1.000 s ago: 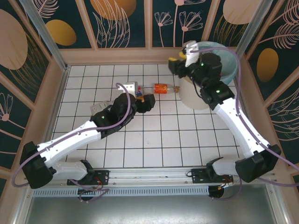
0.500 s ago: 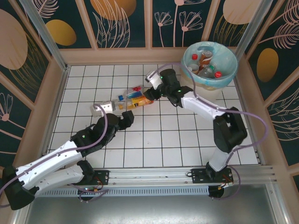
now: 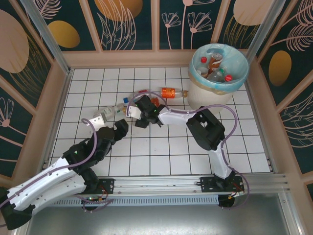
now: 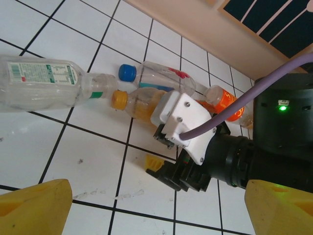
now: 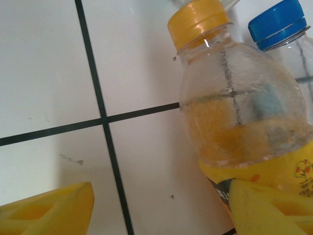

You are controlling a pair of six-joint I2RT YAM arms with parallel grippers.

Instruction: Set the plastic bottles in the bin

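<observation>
1. Top view: The bin (image 3: 197, 96) is seen at the far right corner of the tiled table (image 3: 166, 147), and several bottles (image 3: 215, 66) lie inside it. An orange-labelled bottle (image 3: 168, 93) is lying on its side just to the left of the bin. A clear bottle (image 3: 103, 116) lies further left. The right claw (image 3: 133, 113) is reached across to the bottles between these two, and the left claw (image 3: 122, 126) is held near it on the near side. How far either claw is spread can hardly be judged from here.

2. Left wrist view: The left claw (image 4: 156, 208) is spread wide, with only bare tile between its yellow tips. Ahead of it, the clear bottle (image 4: 44, 88) lies on the left. A blue-capped bottle (image 4: 156, 78) and a yellow-capped bottle (image 4: 137, 103) lie side by side, with the orange-labelled bottle (image 4: 225, 103) beyond. The right claw (image 4: 166, 169) is lowered beside the yellow-capped bottle.

3. Right wrist view: The right claw (image 5: 159, 210) is parted, with tile between its tips. The yellow-capped bottle (image 5: 234, 112) lies against the right-hand tip but is not clasped. The blue-capped bottle (image 5: 279, 22) lies beside it.
</observation>
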